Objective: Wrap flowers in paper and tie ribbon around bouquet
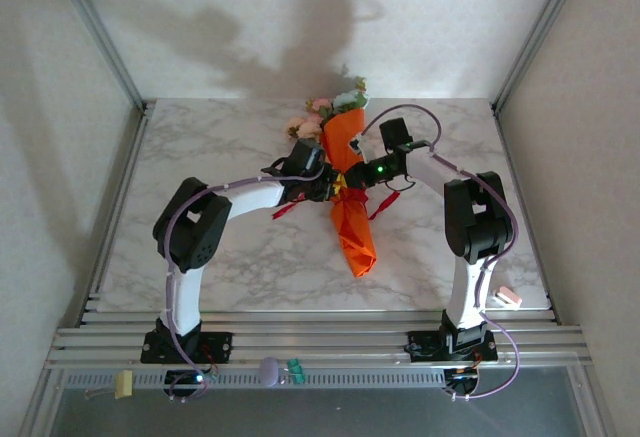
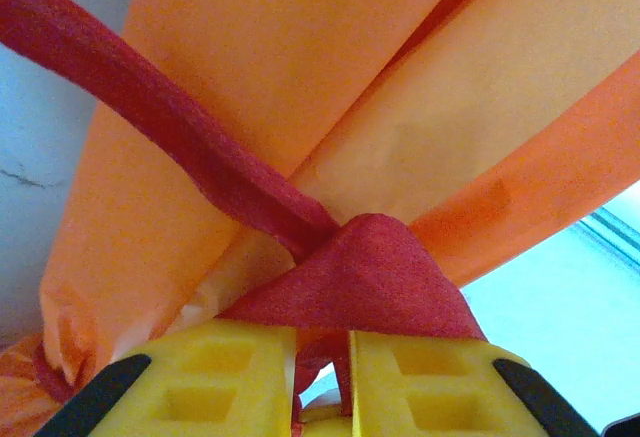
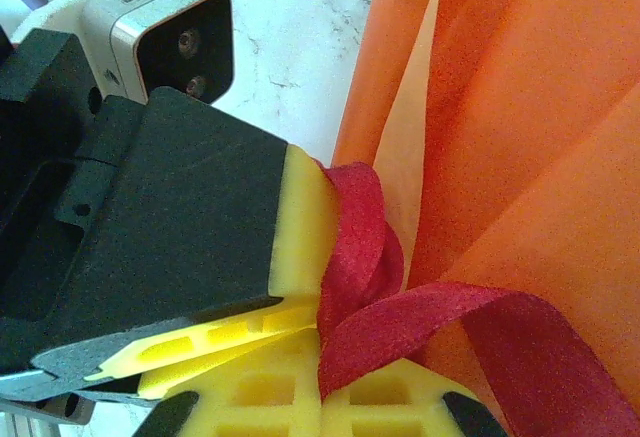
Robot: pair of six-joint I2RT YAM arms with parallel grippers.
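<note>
The bouquet [image 1: 352, 219] lies flat at mid-table on the veined marble table [image 1: 200, 147]. It is a slim cone of smooth, softly creased orange paper [image 2: 420, 107], long axis running near to far, narrow tip nearest, and pink and pale flowers [image 1: 335, 109] spill from the wide far end. A matte red ribbon [image 2: 180, 127] crosses over itself at the waist. The left gripper [image 2: 322, 382] has its yellow moulded pads slightly apart with ribbon in the gap — whether it pinches, I cannot tell. The right gripper [image 3: 322, 402] is clamped on a ribbon tail.
</note>
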